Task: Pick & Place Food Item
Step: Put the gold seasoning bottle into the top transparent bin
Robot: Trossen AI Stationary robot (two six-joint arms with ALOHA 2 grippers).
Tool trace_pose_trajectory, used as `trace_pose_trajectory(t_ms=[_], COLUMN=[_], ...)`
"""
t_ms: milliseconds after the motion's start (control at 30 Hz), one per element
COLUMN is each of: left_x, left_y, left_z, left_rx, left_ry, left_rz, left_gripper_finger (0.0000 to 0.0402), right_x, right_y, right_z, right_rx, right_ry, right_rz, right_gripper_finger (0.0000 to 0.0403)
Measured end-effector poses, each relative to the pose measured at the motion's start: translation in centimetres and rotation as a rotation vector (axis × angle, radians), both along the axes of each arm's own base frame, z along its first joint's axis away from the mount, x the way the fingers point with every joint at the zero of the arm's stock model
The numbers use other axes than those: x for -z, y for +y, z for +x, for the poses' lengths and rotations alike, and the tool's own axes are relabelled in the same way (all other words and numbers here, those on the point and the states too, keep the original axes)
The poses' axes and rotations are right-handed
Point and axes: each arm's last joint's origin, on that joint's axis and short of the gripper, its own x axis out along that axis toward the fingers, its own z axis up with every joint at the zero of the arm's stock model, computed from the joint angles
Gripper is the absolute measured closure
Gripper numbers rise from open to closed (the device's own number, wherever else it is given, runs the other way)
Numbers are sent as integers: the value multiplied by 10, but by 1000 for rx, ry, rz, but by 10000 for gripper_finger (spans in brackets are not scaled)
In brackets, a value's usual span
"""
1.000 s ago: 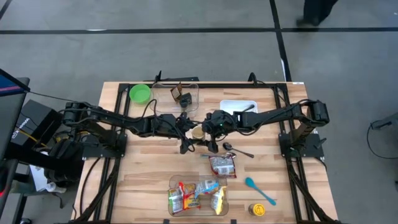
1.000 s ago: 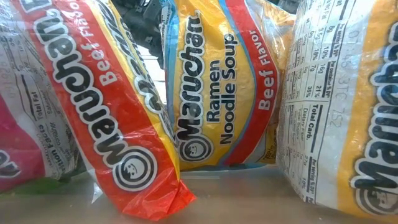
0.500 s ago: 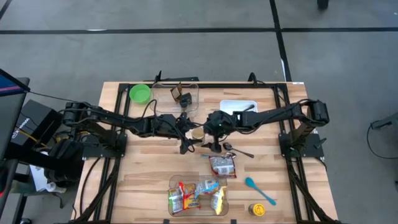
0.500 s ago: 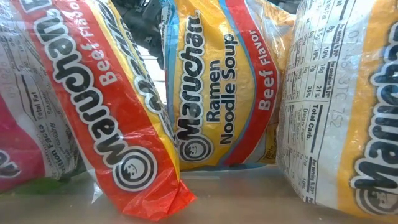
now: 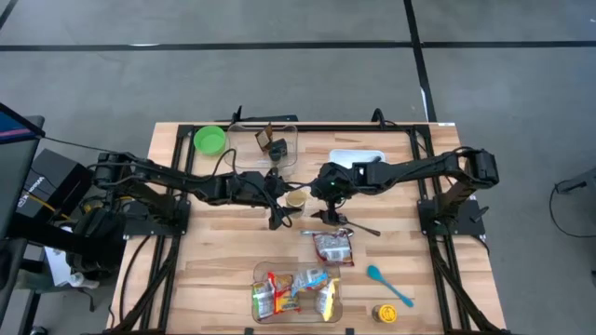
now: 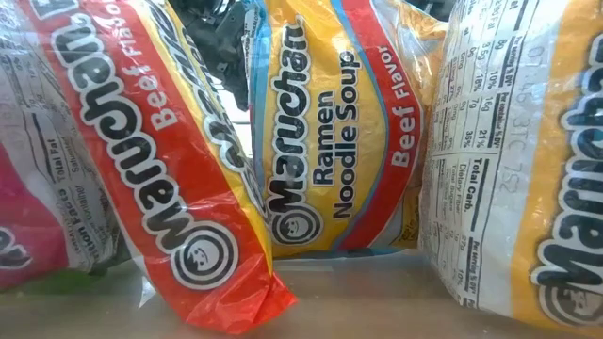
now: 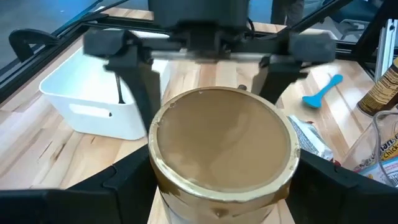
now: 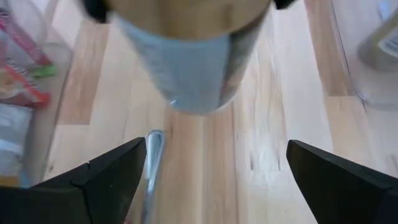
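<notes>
Now your left hand grips the round can at mid-table, while your right hand stands open just beside it. You can expect a stiff, smooth, rather slippery wall; hold it across the middle, not the rim.

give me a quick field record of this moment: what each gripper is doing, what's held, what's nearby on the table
left gripper: closed around the can, holding it at mid-table
right gripper: open, empty, beside the can
can: round, tan top, held above the wooden table
white bin: behind the right gripper
metal spoon: lying on the table near the right gripper
ramen packets: in a clear container at the front edge
</notes>
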Motion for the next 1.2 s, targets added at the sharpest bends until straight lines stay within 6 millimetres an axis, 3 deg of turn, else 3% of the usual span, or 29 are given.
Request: trace_pose_trajectory(t_ms=[333,800,1200], left_x=[-21,-65,-66], left_y=[17,47,83], left_z=[-16,-76,-97], left_rx=[-64,-344,-638], left_ry=[-21,0,43], left_rz=[3,68,95], left_gripper_finger=[125,123,125], right_x=[-25,-27,-28], right_y=[16,30,33], right_z=[-15,-13,-12], right_rx=[-23,-43,-50], right_ry=[-29,-56,-72], right_rz=[-37,-73,-71], right_gripper_finger=[21,21,21])
